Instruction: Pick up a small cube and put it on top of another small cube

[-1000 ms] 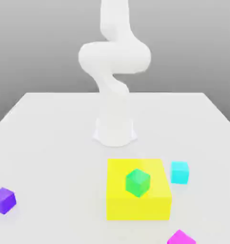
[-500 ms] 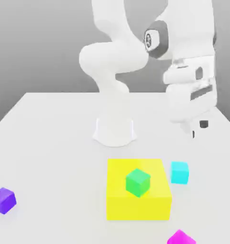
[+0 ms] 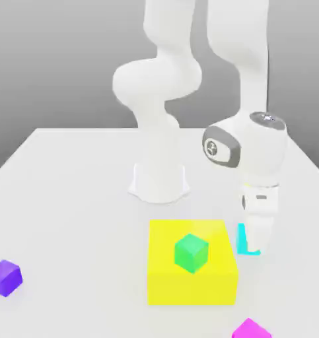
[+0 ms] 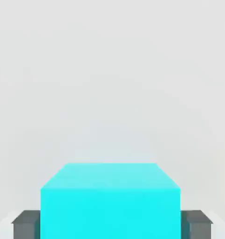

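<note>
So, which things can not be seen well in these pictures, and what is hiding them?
- Cyan cube: in the exterior view the hand covers most of it; a thin strip remains.
- Cyan cube in the hand view: its lower part is cut off by the picture's edge, so contact with the table is not visible.
- Fingers: only the dark tips show beside the cube.
- Magenta cube: cut by the exterior view's bottom edge.

A pale white table (image 3: 69, 198) spreads under soft, even light, with a plain grey backdrop (image 3: 49, 59) behind it.
</note>
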Action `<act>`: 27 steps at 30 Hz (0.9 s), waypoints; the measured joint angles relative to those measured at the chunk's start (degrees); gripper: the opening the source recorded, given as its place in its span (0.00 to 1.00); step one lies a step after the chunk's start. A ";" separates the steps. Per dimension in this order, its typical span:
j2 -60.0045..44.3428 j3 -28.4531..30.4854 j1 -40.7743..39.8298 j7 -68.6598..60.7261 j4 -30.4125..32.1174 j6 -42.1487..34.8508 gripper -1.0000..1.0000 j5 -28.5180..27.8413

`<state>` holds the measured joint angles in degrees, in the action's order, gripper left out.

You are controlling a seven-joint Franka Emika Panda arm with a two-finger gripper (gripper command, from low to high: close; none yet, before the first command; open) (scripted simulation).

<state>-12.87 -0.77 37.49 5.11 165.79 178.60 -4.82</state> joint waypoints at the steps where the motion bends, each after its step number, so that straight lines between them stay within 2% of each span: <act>1: 0.00 0.00 -0.01 0.04 0.00 -0.04 0.00 -0.04; 4: 0.97 -0.26 -0.24 -0.12 0.17 -0.80 0.00 0.11; 11: 14.70 -2.89 -1.54 -3.56 2.52 -12.19 0.00 5.04; 23: 28.26 8.24 -19.42 10.69 -11.51 -39.67 0.00 2.05; 27: 22.93 9.33 -20.54 11.18 -10.92 -33.77 0.00 2.57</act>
<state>10.06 8.56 16.95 16.30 154.87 144.83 -2.24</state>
